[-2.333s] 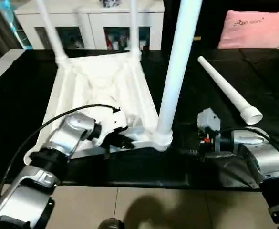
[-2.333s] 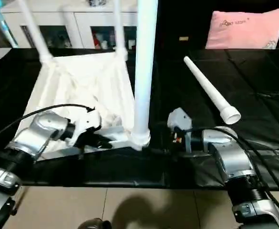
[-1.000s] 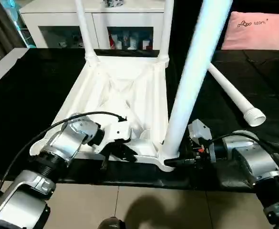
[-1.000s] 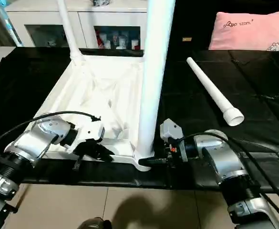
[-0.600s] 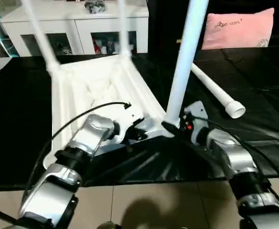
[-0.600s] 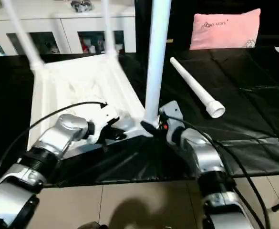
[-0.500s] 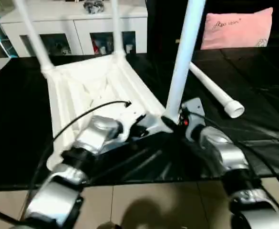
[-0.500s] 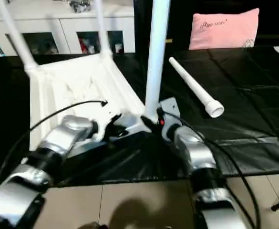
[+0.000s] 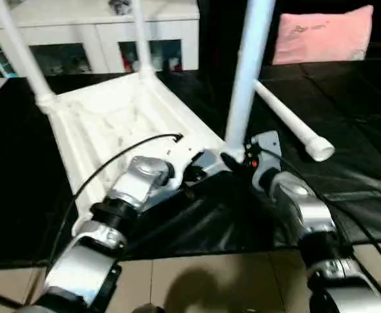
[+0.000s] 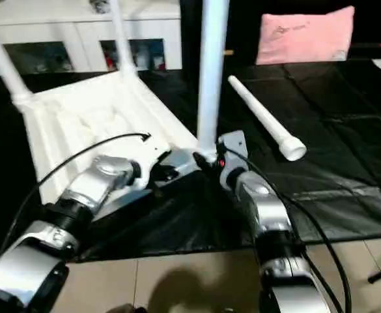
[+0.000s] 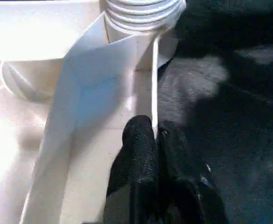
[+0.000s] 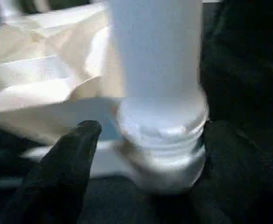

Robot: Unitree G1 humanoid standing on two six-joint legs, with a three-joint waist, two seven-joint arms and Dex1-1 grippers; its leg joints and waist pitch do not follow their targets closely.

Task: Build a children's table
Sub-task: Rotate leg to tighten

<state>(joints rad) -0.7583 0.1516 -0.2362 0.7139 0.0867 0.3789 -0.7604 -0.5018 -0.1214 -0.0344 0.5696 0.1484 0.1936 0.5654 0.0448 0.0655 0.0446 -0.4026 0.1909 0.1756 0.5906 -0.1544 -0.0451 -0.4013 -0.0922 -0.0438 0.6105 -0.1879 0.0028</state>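
Black sheet (image 9: 359, 124) covers bench, creased near front edge. Pink pillow (image 9: 324, 36) with dark print at far right, against dark backdrop. White glass-door cabinet (image 9: 105, 39) at far left, small colourful items behind panes, small object on top. Beige tiled floor (image 9: 197, 287) below bench edge.

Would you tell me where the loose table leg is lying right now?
The loose leg lies on the black cloth on the robot's right, beyond the right gripper, below the pink pillow.
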